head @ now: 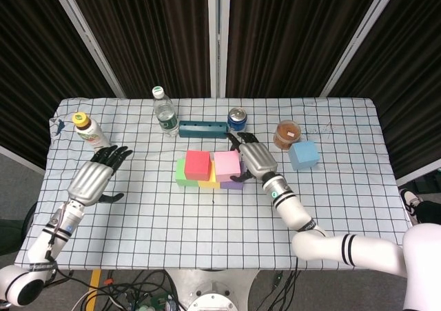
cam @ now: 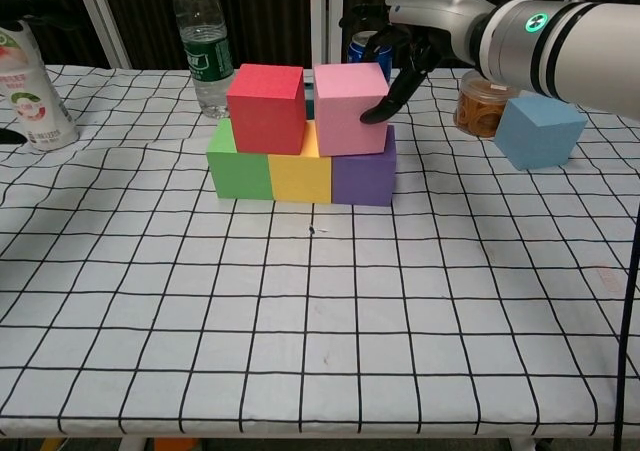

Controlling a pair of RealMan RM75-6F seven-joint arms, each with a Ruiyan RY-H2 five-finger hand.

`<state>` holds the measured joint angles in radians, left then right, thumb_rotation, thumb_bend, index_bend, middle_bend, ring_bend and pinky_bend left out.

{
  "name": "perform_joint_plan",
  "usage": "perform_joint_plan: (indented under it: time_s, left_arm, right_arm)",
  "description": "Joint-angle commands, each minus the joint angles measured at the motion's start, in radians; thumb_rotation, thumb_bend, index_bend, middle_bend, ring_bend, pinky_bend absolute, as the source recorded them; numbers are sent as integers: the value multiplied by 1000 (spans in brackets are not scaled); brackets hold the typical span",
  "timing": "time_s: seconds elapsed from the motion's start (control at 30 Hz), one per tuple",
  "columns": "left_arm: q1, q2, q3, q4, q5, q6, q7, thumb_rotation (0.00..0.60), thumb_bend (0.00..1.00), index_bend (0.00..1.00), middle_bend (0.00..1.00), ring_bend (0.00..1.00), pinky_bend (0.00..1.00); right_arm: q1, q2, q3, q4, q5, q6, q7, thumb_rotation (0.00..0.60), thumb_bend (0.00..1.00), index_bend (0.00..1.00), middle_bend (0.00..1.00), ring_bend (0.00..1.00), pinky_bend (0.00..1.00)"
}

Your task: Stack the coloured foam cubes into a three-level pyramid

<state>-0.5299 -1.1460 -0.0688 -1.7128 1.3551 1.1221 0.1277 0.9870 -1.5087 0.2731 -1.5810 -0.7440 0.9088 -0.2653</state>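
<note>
A checked cloth covers the table. Along its far edge stand a clear water bottle with a green cap, a long teal block lying flat, and a blue drink can. A squat jar sits toward the far right. Near the far left corner stands a yellow-capped bottle.

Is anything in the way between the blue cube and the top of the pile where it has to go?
Yes, the right hand itself sits at the pink cube, between the blue cube and the pile; the jar stands just beside the blue cube.
</note>
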Motion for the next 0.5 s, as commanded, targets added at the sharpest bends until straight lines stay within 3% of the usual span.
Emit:
perform_joint_plan:
  time_s: [0.03, 0.5]
  left_arm:
    - [3, 1, -1, -1, 3, 2, -2, 600, 131, 64, 39, 18, 92]
    - [14, 5, -1, 7, 21, -1, -24, 600, 130, 64, 39, 18, 92]
  right_arm:
    - [-6, 1, 6, -12, 1, 13, -1, 600, 121, 0, 411, 53, 0]
    - [8, -29, 25, -26, 79, 54, -64, 600, 117, 0, 413, 53, 0]
